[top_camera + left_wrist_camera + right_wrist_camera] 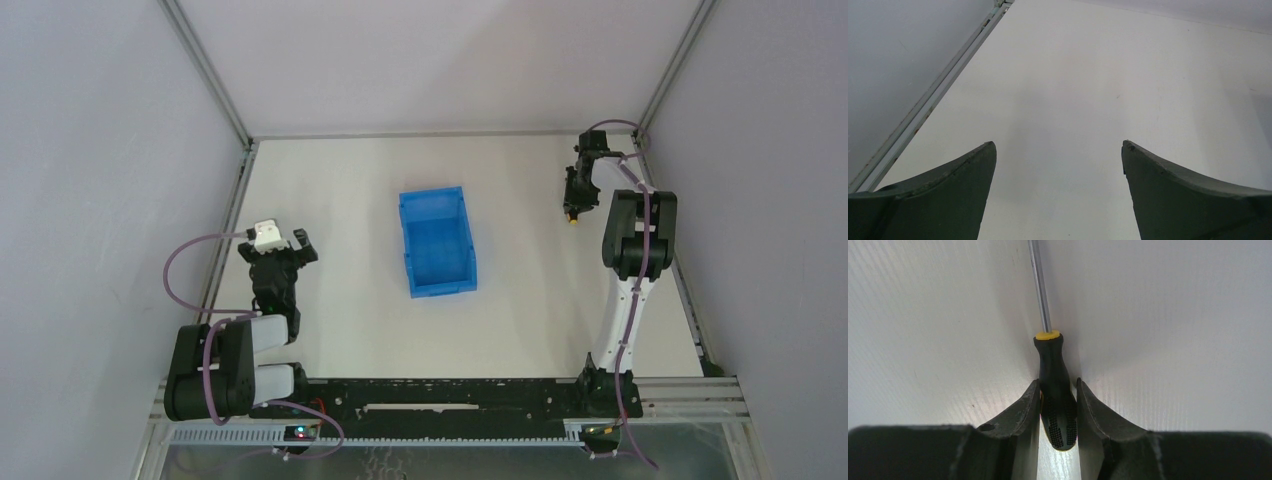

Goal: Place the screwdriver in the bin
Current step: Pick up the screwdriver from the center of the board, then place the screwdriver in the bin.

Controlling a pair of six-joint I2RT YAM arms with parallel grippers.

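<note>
White table [350, 200] between grey walls. Near its left edge the left gripper [1058, 145] hangs with jaws spread wide, holding nothing. The bin [440, 286] sits mid-table. Toward the far right corner, the right gripper [1058, 390] is clamped on the handle of the screwdriver [1053, 365].

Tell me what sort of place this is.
Probably a robotics lab test cell: a white table walled by plain grey panels on an aluminium frame, a left arm and right arm bolted at its near edge, with a blue bin and a screwdriver as props.
</note>
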